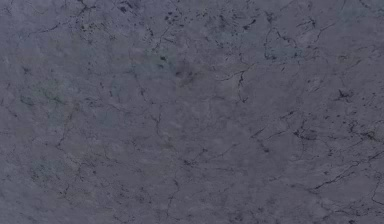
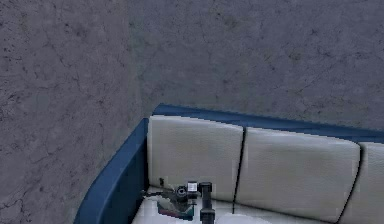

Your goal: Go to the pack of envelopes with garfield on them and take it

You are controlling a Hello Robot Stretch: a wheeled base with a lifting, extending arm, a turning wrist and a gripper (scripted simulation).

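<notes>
In the arm side view the dark arm (image 2: 207,214) rises from the bottom edge over a sofa's seat. At its far end is my gripper (image 2: 168,191), low against the cream back cushion. A small blob of mixed dull green and reddish colour (image 2: 172,207) lies on the seat right at the gripper. Its shape is too small to name. I cannot tell whether the gripper holds anything.
The sofa has a blue frame (image 2: 120,175) and cream back cushions (image 2: 295,170), set in a corner of grey marbled walls (image 2: 70,90). The forward view has a grey veined wall (image 1: 190,110) close in front.
</notes>
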